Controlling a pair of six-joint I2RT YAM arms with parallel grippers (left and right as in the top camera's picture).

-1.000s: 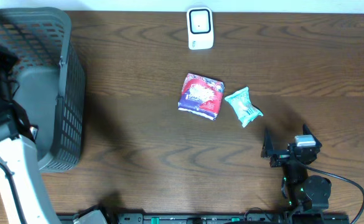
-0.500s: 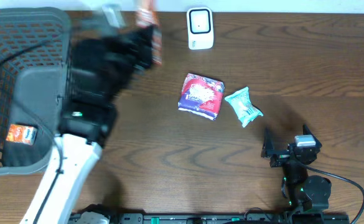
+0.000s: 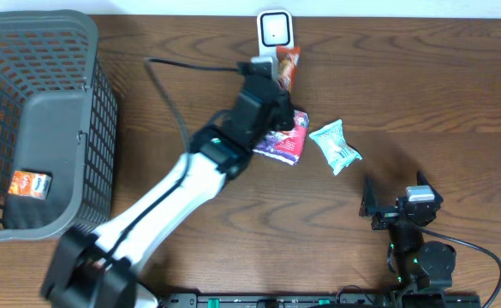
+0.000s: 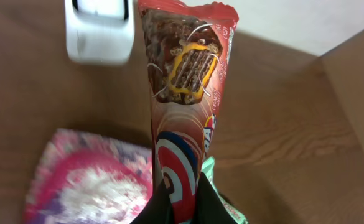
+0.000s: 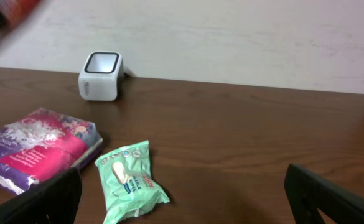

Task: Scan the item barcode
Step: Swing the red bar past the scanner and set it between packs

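The item is a red chocolate snack bar (image 4: 188, 74) in a long wrapper, and my left gripper (image 4: 183, 199) is shut on its lower end. In the overhead view the bar (image 3: 288, 67) hangs just below and right of the white barcode scanner (image 3: 275, 38), with the left gripper (image 3: 280, 84) below it. The scanner (image 4: 99, 31) shows at the upper left of the left wrist view, a short gap from the bar's top. No barcode shows on the wrapper. My right gripper (image 3: 394, 195) rests open at the lower right, its fingers (image 5: 45, 199) wide apart and nothing between them.
A pink packet (image 3: 289, 141) and a green wipes packet (image 3: 335, 146) lie mid-table, under and beside the left arm. A grey mesh basket (image 3: 87, 51) stands at the left with an orange packet (image 3: 29, 183) inside. The table's back edge runs just behind the scanner.
The left arm has swung out of the basket and rightwards across the table, carrying the snack bar to the scanner. The right arm has not moved.
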